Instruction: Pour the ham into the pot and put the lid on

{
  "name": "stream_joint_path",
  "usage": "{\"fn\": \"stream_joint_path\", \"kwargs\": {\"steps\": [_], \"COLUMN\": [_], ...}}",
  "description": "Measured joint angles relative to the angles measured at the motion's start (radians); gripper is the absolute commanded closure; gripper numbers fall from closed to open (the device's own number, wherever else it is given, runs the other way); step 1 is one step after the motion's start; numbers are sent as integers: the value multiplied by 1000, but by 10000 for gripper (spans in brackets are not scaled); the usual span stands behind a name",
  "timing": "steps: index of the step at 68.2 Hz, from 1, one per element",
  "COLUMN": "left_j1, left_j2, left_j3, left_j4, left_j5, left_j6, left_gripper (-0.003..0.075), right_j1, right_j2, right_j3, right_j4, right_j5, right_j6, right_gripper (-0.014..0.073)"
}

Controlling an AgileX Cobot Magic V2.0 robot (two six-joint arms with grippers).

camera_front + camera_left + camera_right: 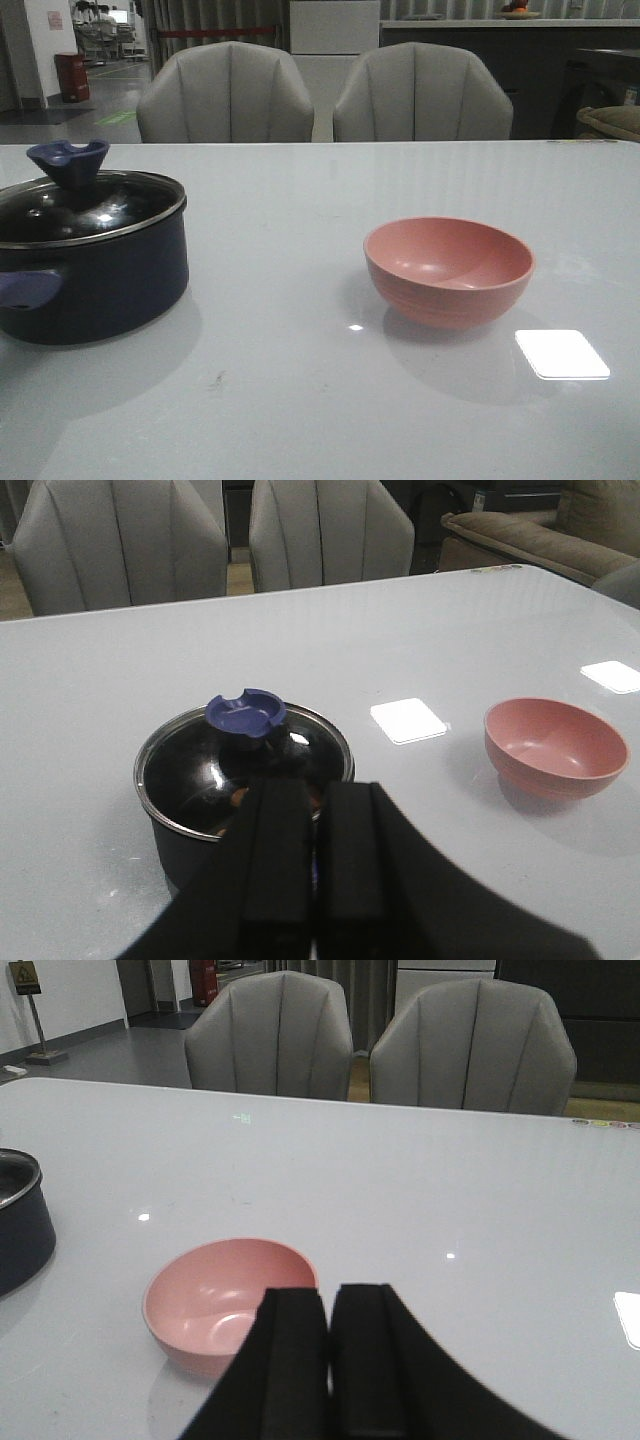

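Observation:
The dark navy pot (95, 285) stands at the table's left with the glass lid (85, 205) seated on it, its blue knob (68, 160) on top. The left wrist view shows pot (180, 850), lid (200, 775) and knob (246, 712) too. Orange-pink ham (238, 798) shows faintly through the glass. The pink bowl (448, 268) sits empty right of centre; it also shows in the right wrist view (220, 1300). My left gripper (314, 800) is shut and empty, held back above the pot's near side. My right gripper (330, 1305) is shut and empty, just short of the bowl.
Two grey chairs (225, 95) (420, 95) stand behind the table's far edge. Bright light patches lie on the white tabletop (300, 400) near the bowl. Neither arm shows in the front view.

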Motion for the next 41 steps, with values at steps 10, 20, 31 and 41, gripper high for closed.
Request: {"fn": "stream_joint_path", "kwargs": {"steps": [10,20,31,41], "left_j1": [0,0,0,53], "left_j2": [0,0,0,-30], "left_j3": [0,0,33,133], "left_j4": [-1,-2,22,69], "left_j5": [0,0,-22,-138], "left_j6": [0,0,0,0], "left_gripper": [607,607,607,607], "right_j1": [0,0,0,0], "right_j2": [0,0,0,0], "right_j3": [0,0,0,0], "right_j4": [0,0,0,0], "right_j5": [0,0,0,0], "right_j6": [0,0,0,0], "right_gripper": [429,429,429,429]}}
